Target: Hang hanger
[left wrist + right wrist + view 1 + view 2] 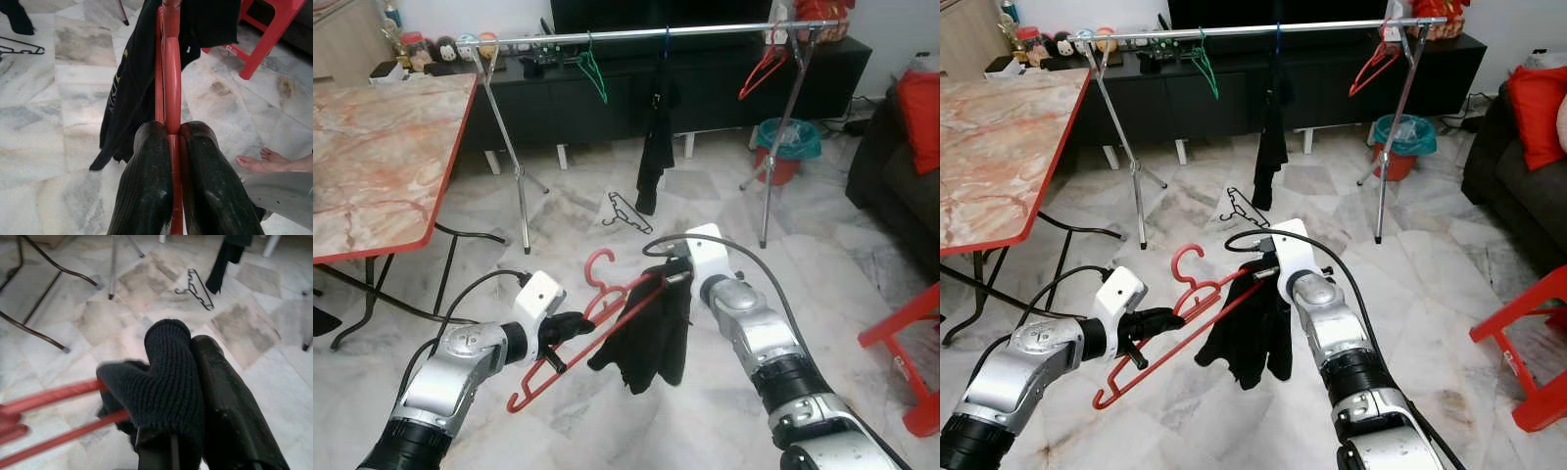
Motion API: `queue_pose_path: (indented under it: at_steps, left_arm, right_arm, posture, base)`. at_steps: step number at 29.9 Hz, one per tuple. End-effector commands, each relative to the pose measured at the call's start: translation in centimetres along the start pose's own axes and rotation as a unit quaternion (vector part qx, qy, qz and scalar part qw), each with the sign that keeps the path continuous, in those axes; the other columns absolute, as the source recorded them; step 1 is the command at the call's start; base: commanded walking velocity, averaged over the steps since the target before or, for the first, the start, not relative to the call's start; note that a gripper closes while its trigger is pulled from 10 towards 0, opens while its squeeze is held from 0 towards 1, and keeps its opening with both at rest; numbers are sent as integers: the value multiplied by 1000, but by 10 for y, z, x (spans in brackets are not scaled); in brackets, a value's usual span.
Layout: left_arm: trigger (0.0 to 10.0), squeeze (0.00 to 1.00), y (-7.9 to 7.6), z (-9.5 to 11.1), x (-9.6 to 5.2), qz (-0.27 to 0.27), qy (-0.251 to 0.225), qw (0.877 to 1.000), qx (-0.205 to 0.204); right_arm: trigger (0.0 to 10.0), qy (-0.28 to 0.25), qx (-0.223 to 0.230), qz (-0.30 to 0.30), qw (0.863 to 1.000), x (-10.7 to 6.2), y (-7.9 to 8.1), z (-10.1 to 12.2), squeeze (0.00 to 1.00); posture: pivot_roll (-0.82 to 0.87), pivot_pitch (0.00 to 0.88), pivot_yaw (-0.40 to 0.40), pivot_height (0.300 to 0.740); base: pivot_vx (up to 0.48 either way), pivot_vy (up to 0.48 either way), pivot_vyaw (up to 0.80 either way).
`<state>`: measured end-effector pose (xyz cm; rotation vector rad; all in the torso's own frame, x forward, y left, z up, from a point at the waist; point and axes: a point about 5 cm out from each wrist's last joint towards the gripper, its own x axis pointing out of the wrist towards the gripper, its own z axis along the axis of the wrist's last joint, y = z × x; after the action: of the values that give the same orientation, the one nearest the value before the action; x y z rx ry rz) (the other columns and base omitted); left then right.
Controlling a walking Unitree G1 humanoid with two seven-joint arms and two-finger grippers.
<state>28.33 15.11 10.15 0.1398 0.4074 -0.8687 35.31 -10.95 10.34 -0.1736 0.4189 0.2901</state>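
Note:
A red hanger is held low in front of me, its hook pointing up. A black knitted garment hangs over its right end. My left gripper is shut on the hanger's left shoulder. At the hanger's right end, my right gripper is shut on the garment. The clothes rail stands across the room ahead, well beyond both grippers.
On the rail hang a green hanger, a black garment and a red hanger. A black hanger lies on the floor. A marble table stands left, a red stool right. A person's foot is nearby.

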Motion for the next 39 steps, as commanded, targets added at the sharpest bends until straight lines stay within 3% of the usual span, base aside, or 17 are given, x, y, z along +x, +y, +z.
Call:
queue_pose_path:
  at_steps: [1, 10, 17, 26, 32, 37, 39]
  left_arm:
    - [10000, 0, 0, 4, -5, -3, -9, 1000, 8]
    - [10000, 0, 0, 7, -6, -16, -15, 1000, 8]
    - [10000, 0, 2, 9, -5, -6, -14, 1000, 10]
    - [10000, 0, 7, -3, -5, 23, 38, 999, 21]
    - [10000, 0, 9, -5, -5, 34, 47, 998, 23]
    - [10000, 0, 17, -2, -4, 70, 40, 996, 25]
    - [10000, 0, 23, 3, -4, 90, 22, 995, 21]
  right_arm:
    - [10000, -23, -4, 18, 1000, -3, 7, 14, 0]
    - [10000, -34, -14, 44, 998, -9, 17, 22, 0]
    - [10000, -47, 8, 49, 998, -18, 21, 33, 0]
    - [10000, -36, 23, 25, 999, -26, 21, 28, 0]
    - [10000, -43, 2, 78, 996, -35, 41, 34, 0]
    - [10000, -44, 2, 60, 997, -44, 34, 36, 0]
    - [10000, -29, -40, 87, 995, -53, 36, 30, 0]
  posture:
    - [-32, 0, 18, 736]
    - [-34, 0, 17, 736]
    - [-34, 0, 17, 736]
    - [-35, 0, 19, 736]
    - [-31, 0, 18, 736]
    - [-32, 0, 18, 736]
    - [-39, 0, 21, 736]
  base:
    - [0, 0, 0]
    - [0, 0, 0]
    - [0, 0, 0]
    - [0, 0, 0]
    - [0, 0, 0]
    - [0, 0, 0]
    - [0, 0, 0]
